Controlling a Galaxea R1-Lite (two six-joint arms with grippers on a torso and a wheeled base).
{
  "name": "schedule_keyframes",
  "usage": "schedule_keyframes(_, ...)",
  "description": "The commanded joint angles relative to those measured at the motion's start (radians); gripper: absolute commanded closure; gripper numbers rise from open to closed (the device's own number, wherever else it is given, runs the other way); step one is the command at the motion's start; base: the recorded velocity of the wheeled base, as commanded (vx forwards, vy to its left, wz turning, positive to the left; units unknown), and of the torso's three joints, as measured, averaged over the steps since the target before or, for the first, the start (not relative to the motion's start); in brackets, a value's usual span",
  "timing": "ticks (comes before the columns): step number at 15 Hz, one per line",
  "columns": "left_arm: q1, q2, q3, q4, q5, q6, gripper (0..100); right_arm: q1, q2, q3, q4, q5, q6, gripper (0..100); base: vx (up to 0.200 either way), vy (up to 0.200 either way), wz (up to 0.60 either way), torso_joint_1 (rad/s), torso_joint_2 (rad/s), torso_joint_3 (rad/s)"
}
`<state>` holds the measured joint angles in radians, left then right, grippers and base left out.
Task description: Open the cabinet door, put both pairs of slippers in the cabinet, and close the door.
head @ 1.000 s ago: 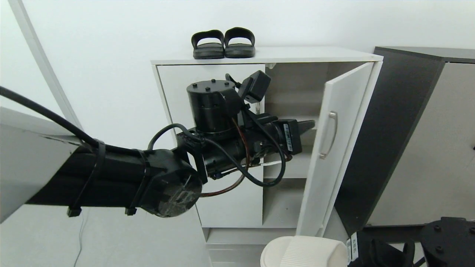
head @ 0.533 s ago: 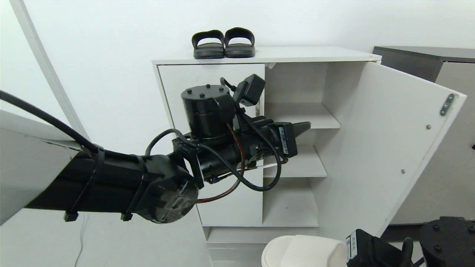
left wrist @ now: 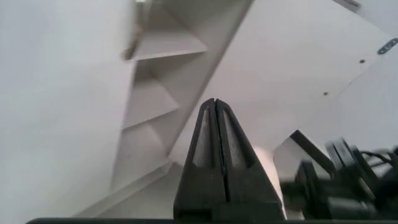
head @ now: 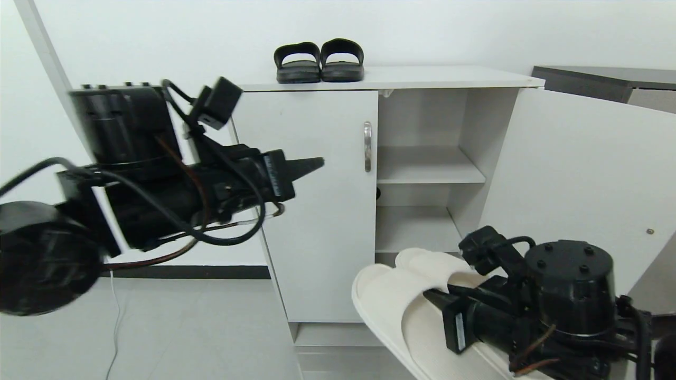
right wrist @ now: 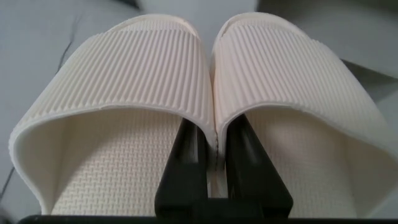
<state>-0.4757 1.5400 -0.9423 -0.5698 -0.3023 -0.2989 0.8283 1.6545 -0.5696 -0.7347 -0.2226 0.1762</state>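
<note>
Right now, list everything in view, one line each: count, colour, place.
white two-door cabinet: one, white, against the wall; right door open, left door closed
inner shelves: two, white, open right half
metal bar handle: one, silver, on the left door
black rubber slippers: one pair, black, on the cabinet top
cream ribbed slippers: one pair, cream, low before the open half
dark grey cabinet: one, behind the right door
left gripper: black, shut, before the left door
right gripper: black, shut on the cream slippers

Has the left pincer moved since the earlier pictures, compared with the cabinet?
Yes. The left pincer drew back to the robot's left, from the open compartment to before the closed door.
</note>
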Motion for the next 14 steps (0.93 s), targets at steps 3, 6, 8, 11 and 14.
schedule_keyframes(3, 0.103, -0.466, 0.169, 0.297, 0.275, 0.187, 100, -0.063, 0.202, -0.176, -0.006, -0.192, 0.080, 100, 0.000, 0.000, 0.00, 0.000, 0.00, 0.000)
schedule_keyframes(6, 0.114, -0.721, 0.324, 0.340, 0.588, 0.331, 100, -0.064, 0.222, -0.187, -0.009, -0.271, 0.072, 100, 0.000, 0.000, 0.00, 0.000, 0.00, 0.000)
schedule_keyframes(8, 0.252, -0.873, 0.421, 0.343, 0.641, 0.339, 100, -0.051, 0.222, -0.184, -0.009, -0.281, 0.066, 100, 0.000, 0.000, 0.00, 0.000, 0.00, 0.000)
schedule_keyframes(11, 0.396, -1.054, 0.504, 0.392, 0.643, 0.336, 100, -0.043, 0.225, -0.177, -0.009, -0.282, 0.060, 100, 0.000, 0.000, 0.00, 0.000, 0.00, 0.000)
schedule_keyframes(14, 0.454, -1.290, 0.708, 0.507, 0.638, 0.333, 100, -0.038, 0.235, -0.177, -0.011, -0.282, 0.060, 100, 0.000, 0.000, 0.00, 0.000, 0.00, 0.000)
